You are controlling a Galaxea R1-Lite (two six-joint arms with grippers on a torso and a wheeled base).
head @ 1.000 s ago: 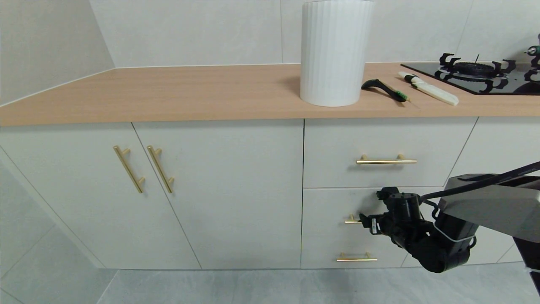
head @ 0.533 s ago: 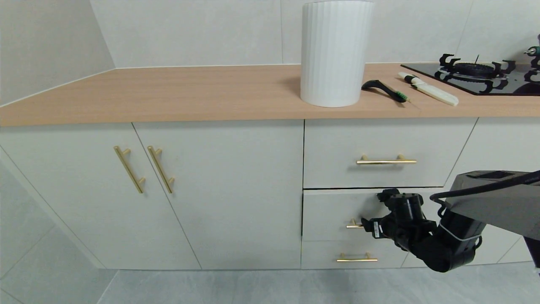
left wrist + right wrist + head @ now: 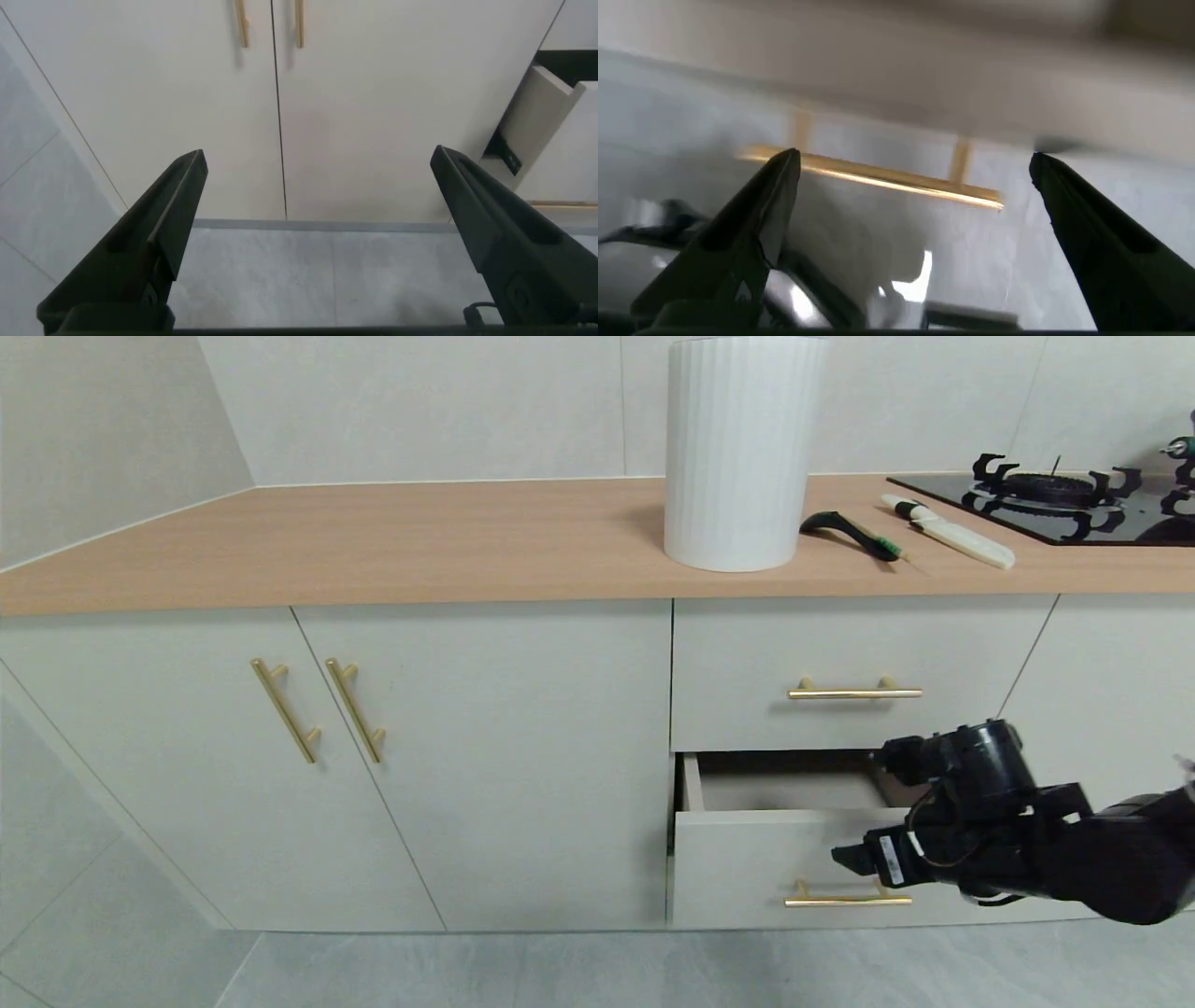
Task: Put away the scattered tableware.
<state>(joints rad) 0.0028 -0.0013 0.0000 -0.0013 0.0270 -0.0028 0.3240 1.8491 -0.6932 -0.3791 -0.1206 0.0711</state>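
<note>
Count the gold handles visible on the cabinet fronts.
4: left door handle, right door handle, top drawer handle, open drawer handle. Another may be hidden behind the open drawer.

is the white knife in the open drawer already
No, the white knife lies on the countertop beside the stove, above the pulled-out drawer.

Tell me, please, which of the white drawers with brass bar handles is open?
The second white drawer down, directly beneath the shut top drawer: its front is pulled out, exposing its inside.
</note>
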